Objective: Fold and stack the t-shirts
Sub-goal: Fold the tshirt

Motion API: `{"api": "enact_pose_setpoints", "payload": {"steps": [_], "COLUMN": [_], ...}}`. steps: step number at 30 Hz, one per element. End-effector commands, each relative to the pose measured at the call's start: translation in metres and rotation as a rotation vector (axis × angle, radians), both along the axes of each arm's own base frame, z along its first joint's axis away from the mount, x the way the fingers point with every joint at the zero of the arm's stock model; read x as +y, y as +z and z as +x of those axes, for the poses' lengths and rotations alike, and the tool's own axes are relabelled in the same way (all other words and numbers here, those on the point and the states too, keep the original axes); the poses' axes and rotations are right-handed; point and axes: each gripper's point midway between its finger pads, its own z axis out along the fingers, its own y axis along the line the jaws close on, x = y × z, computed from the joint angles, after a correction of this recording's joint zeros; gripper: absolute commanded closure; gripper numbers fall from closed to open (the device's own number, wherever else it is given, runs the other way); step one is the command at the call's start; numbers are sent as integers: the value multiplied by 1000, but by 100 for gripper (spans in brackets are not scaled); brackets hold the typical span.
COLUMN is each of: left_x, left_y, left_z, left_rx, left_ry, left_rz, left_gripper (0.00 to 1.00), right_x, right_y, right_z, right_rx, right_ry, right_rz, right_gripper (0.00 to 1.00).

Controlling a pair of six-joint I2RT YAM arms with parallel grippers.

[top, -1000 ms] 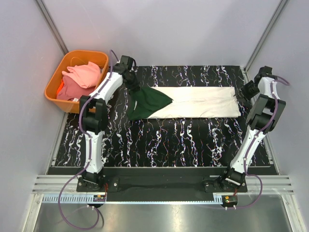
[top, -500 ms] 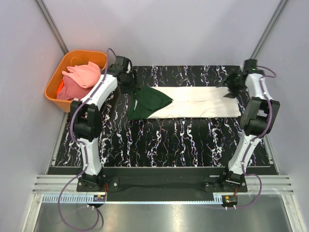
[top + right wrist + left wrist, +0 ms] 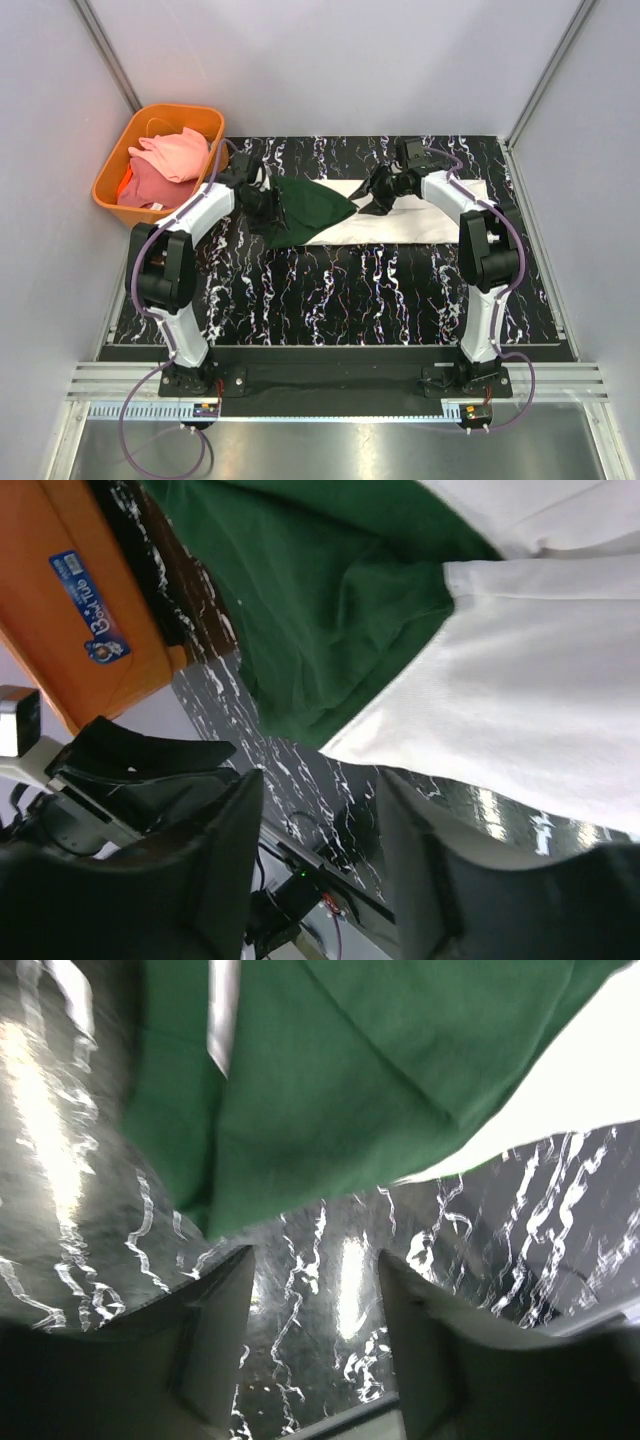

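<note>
The cream t-shirt (image 3: 400,228) lies folded lengthwise on my counter (image 3: 350,290). Left claw (image 3: 265,208) at its green end and right claw (image 3: 372,198) mid-strip hang released and empty, placed, I judge, for a crosswise fold.

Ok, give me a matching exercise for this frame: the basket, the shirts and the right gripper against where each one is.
Things:
1. orange plastic basket
2. cream cloth t-shirt with dark green sleeves
3. pink and coral cloth t-shirts
4. right gripper

Places:
A. heaped inside the basket
B. jaws open, above the cream cloth next to a green sleeve
C. far left, beside the black marbled mat
D. laid out in a long strip on the mat

Pairs: 1-C, 2-D, 3-A, 4-B
</note>
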Motion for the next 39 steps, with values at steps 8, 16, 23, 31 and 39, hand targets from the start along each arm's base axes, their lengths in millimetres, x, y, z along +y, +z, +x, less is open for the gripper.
{"api": "enact_pose_setpoints", "payload": {"steps": [8, 16, 23, 31, 39], "left_x": [-11, 37, 36, 18, 19], "left_y": [-25, -45, 24, 28, -1], "left_z": [18, 8, 28, 91, 143], "left_rx": [-22, 32, -165, -178, -214], "left_ry": [14, 100, 85, 78, 29], "left_rz": [-57, 129, 95, -29, 8], "left_gripper": [55, 55, 46, 37, 33], "right_x": [52, 47, 40, 47, 81], "right_y": [-16, -80, -93, -22, -16], "right_z": [-2, -34, -43, -30, -13], "right_rx": [9, 118, 112, 61, 71], "right_ry": [55, 62, 99, 32, 11], "right_rz": [139, 110, 65, 119, 165], "right_gripper": [81, 91, 89, 59, 43]}}
